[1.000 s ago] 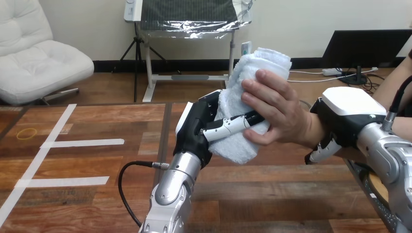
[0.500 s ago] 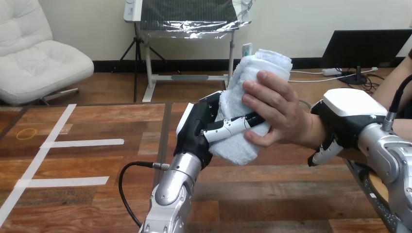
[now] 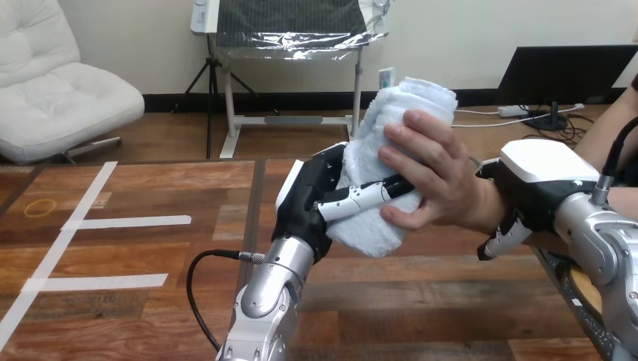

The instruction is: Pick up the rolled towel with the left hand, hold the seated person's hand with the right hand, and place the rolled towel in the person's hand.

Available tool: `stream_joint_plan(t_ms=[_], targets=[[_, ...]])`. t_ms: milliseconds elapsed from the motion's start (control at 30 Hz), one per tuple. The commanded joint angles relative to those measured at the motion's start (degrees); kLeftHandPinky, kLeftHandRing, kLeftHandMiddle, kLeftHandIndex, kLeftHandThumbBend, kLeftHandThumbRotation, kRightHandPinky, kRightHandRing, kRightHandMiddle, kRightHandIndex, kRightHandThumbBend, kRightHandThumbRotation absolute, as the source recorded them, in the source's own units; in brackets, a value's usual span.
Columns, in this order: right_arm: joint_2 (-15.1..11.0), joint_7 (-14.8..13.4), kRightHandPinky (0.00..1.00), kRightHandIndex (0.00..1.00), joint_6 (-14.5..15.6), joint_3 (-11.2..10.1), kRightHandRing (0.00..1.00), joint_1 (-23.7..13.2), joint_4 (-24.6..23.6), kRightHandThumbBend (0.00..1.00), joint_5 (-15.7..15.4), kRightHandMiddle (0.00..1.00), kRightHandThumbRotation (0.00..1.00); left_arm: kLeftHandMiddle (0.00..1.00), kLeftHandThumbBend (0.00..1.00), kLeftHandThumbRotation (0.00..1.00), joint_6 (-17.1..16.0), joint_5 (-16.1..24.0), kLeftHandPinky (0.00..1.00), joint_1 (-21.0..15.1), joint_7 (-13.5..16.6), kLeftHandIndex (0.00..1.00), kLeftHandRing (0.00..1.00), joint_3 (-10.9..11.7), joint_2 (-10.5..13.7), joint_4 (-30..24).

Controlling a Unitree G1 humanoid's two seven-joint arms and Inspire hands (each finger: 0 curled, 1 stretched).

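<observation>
Two hands grip one white rolled terry-cloth towel [image 3: 374, 226] in the head view. It stands upright with a slight tilt, raised above the brown wooden bench [image 3: 188, 188], centre-right. The left hand [image 3: 307, 204] is curled round the towel's lower half, palm on its left side and one finger across its front. The person's hand [image 3: 435, 177] wraps the towel from the right, fingers on the upper front, thumb low and touching that robot finger. The right hand [image 3: 530, 188] sits on the person's wrist [image 3: 478, 199], fingers curled under, clasping it.
</observation>
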Motion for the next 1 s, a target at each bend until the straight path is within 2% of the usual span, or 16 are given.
stream_joint_plan(t_ms=[0, 233, 433, 733, 800, 967], targets=[[0.19, -0.96, 0.58, 0.80, -0.32, -0.18, 0.69, -0.98, 1.15, 0.77, 0.26, 0.77, 0.00, 0.41, 0.68, 0.03, 0.60, 0.34, 0.29, -1.66, -1.58, 0.46, 0.35, -1.74, -2.22, -0.62], [0.07, -0.35, 0.63, 0.83, 0.18, -0.31, 0.73, -0.69, -0.04, 0.76, 0.07, 0.80, 0.00, 0.43, 0.67, 0.04, 0.37, 0.80, 0.30, -1.83, -2.82, 0.47, 0.37, -2.09, -1.36, -0.44], [-0.15, -0.84, 0.66, 0.84, -0.64, -0.93, 0.77, -0.12, -0.98, 0.76, 0.73, 0.82, 0.00, 0.48, 0.66, 0.06, -0.40, 1.92, 0.34, -1.87, -3.92, 0.53, 0.42, -2.63, -0.42, -0.28], [-0.46, -1.17, 0.74, 0.86, -1.14, -1.81, 0.83, 0.70, -2.41, 0.77, 1.34, 0.87, 0.00, 0.65, 0.65, 0.18, -1.05, 2.93, 0.53, -2.01, -7.20, 0.70, 0.60, -3.27, 1.21, -0.15], [-0.50, -1.25, 0.77, 0.87, -1.20, -1.91, 0.85, 0.82, -2.61, 0.77, 1.33, 0.89, 0.00, 0.71, 0.66, 0.22, -0.95, 2.88, 0.60, -2.05, -7.83, 0.76, 0.66, -3.25, 1.40, -0.19], [-0.57, -1.96, 0.80, 0.87, -1.52, -2.37, 0.87, 1.37, -3.47, 0.77, 1.23, 0.90, 0.00, 0.79, 0.66, 0.27, -1.51, 2.58, 0.71, -2.37, -10.63, 0.85, 0.76, -3.38, 2.43, 0.14]])
